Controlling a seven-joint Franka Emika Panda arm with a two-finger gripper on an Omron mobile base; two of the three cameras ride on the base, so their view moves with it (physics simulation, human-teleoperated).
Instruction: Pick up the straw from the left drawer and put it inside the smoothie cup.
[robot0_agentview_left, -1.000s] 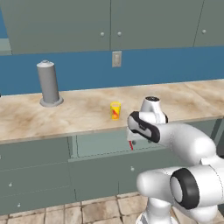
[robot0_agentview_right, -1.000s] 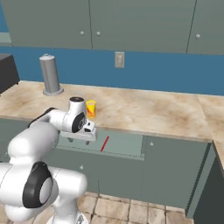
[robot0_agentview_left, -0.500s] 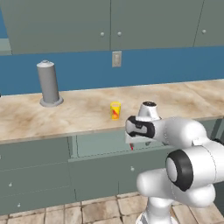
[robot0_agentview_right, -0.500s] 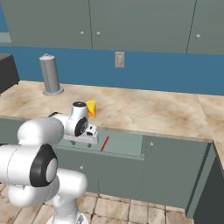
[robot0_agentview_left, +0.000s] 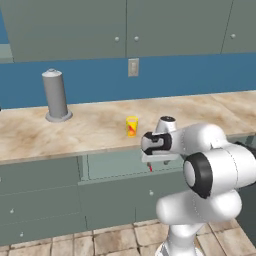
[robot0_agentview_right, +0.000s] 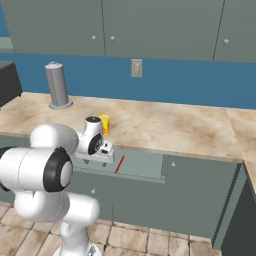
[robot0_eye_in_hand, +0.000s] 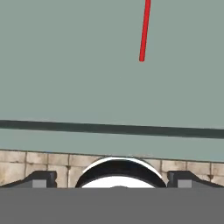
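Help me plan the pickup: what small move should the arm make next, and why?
Probably shift the open gripper over the straw, then lower. In the hand view the straw lies flat on the drawer floor, far up and right of centre, not between the fingers. In the right base view it lies just right of the hand, untouched. The cup waits on the counter.

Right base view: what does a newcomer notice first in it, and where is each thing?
The red straw lies on the floor of the open left drawer under the counter edge. The open gripper hangs over the drawer beside it. The yellow smoothie cup stands on the marble counter behind.
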